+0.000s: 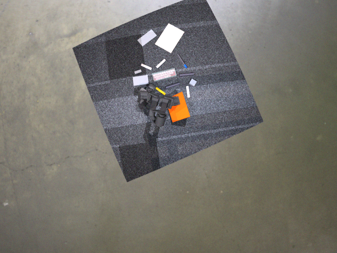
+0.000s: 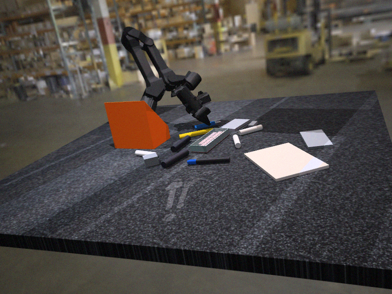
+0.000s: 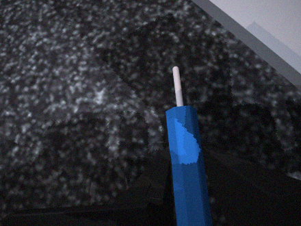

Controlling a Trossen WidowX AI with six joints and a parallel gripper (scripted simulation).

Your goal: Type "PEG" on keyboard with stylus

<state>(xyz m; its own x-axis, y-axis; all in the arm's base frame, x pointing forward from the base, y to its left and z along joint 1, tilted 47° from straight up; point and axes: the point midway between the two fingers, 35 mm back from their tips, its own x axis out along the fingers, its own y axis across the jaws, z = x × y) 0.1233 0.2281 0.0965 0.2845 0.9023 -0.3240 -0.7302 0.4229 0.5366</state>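
Observation:
The stylus (image 2: 199, 126) (image 3: 189, 192) has a blue faceted barrel and a thin pale tip. It lies low at the desk surface, its tip pointing up the wrist view. My gripper (image 2: 208, 123) (image 3: 185, 155) is shut on the stylus, with one dark finger on each side of the barrel. The arm hides the stylus in the top view. The keyboard (image 1: 164, 74) (image 2: 210, 139), a green-grey case with small pale pink keys, lies apart from the gripper, nearer to the exterior view. Its key letters are too small to read.
A yellow marker (image 1: 160, 91) (image 2: 193, 133) lies between gripper and keyboard. A pale flat box (image 1: 140, 80) (image 2: 235, 123) (image 3: 273, 31) is close past the stylus tip. A tall orange block (image 1: 182, 109) (image 2: 129, 126) stands beside the arm. Dark cylinders (image 1: 172, 85) (image 2: 181, 143) and white sticks (image 1: 161, 63) (image 2: 250, 129) surround the keyboard.

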